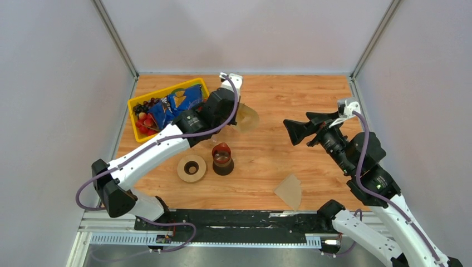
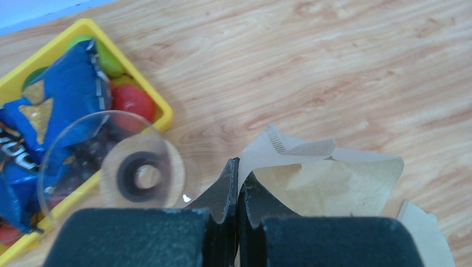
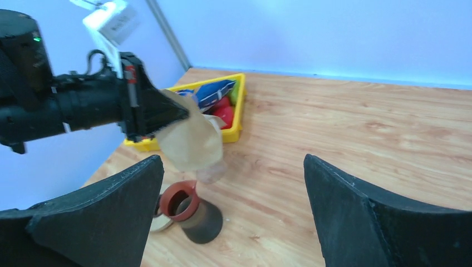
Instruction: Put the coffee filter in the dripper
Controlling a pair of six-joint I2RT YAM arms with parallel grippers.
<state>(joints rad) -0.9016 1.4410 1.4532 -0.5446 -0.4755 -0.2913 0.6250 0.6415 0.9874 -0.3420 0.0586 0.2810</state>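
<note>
yellow bin (image 2: 157,105) holds chip bag (image 2: 61,94), fruit (image 2: 131,100); left fingers (image 2: 225,189) pinch coffee filter (image 2: 328,178), right fingers (image 3: 378,217) spread.

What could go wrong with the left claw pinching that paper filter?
The left gripper pinches the coffee filter by one creased edge. The thin paper might slip out or stay folded instead of opening.
The clear dripper shows beside that gripper, not under the filter. The right gripper is open and holds nothing, so a nudge could shift the dripper.
</note>
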